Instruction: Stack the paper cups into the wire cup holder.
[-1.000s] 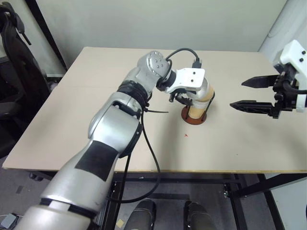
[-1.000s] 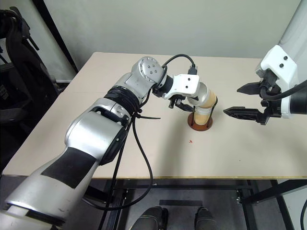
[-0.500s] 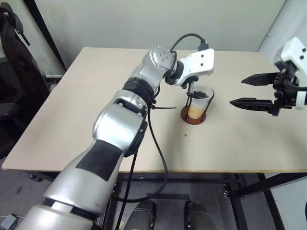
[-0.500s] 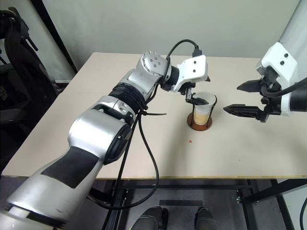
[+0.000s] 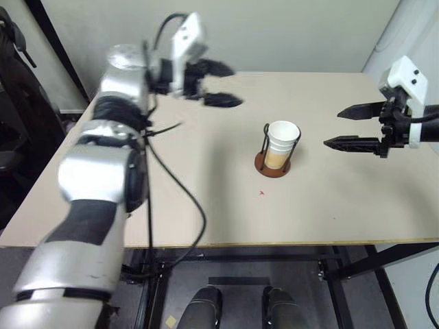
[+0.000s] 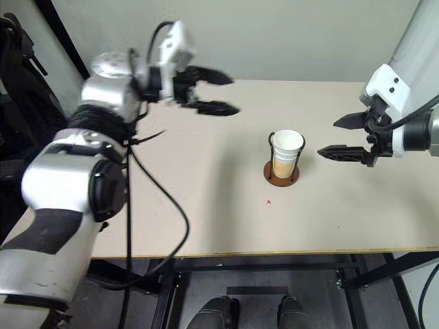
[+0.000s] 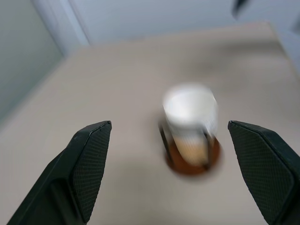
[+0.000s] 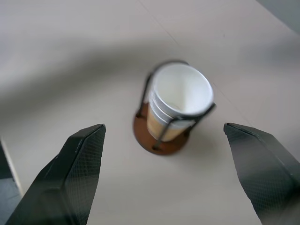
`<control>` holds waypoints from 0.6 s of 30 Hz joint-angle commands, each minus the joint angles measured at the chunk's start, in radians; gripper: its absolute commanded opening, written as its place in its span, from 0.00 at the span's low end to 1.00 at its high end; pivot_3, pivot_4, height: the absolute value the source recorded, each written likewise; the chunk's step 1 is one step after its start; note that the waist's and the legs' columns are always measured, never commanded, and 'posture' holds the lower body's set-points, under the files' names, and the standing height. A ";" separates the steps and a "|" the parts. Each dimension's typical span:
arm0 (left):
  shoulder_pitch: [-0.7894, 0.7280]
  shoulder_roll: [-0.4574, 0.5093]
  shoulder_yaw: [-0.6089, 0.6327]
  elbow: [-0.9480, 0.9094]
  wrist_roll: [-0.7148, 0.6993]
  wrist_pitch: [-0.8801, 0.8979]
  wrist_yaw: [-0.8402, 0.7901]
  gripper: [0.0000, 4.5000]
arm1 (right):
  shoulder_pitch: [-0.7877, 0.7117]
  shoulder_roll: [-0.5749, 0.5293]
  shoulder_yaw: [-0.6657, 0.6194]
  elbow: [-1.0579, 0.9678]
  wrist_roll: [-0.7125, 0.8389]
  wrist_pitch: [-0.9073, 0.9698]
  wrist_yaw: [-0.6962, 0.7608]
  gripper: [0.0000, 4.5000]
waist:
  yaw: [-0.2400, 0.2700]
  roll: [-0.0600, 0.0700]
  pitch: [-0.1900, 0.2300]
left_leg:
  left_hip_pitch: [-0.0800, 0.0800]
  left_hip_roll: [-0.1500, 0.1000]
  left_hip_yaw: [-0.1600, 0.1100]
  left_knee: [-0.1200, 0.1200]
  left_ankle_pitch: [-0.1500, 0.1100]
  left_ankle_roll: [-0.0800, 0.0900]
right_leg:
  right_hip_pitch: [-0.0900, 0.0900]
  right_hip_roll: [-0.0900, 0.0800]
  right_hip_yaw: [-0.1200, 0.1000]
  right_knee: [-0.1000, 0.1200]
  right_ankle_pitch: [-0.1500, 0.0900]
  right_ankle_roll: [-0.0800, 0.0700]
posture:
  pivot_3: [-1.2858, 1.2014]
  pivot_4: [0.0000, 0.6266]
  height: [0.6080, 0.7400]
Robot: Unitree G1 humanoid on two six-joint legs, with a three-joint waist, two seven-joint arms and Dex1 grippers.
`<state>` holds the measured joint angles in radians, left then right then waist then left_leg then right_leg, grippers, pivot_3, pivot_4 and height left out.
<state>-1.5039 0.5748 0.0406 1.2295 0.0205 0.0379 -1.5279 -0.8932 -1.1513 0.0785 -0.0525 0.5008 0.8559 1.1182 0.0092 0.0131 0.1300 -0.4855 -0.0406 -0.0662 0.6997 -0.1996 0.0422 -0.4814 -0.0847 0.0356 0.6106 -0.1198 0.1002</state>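
Cups (image 6: 287, 149) nested in wire holder (image 6: 282, 174); no legible writing.

No readable text anywhere.
No lettering, labels, brand marks, numbers or signs legible on cups, holder, table, robot arms or background.

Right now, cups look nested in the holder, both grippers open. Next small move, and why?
Probably just pull both arms back clear. The paper cups sit nested upright in the wire cup holder, no loose cup shows on the table, and the left gripper and right gripper stand open and empty, apart from the stack.
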 commanded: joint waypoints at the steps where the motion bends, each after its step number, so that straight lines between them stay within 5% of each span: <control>1: 0.052 0.117 0.038 -0.125 -0.050 0.084 -0.020 0.94 | -0.070 0.027 0.028 0.115 -0.072 -0.072 0.040 0.93 | -0.002 0.000 0.000 | -0.001 0.001 -0.002 0.000 0.001 -0.001 | -0.001 -0.004 0.000 0.000 0.000 -0.001 | 0.52 0.24 1.00; 18: 0.490 0.465 0.249 -0.571 -0.268 0.429 0.201 0.94 | -0.201 0.139 0.122 0.432 -0.317 -0.284 0.180 0.93 | -0.008 0.001 0.000 | 0.000 0.002 -0.012 -0.009 0.015 -0.013 | -0.002 -0.002 -0.004 0.001 0.008 -0.021 | 0.52 0.24 1.00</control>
<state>-1.0157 1.0065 0.2477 0.7029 -0.2166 0.4574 -1.3518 -1.0493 -0.9989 0.2192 0.3656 0.2056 0.5939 1.2888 0.0009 0.0139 0.1300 -0.4841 -0.0388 -0.0785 0.6869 -0.1822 0.0288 -0.4838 -0.0862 0.0316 0.6115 -0.1110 0.0777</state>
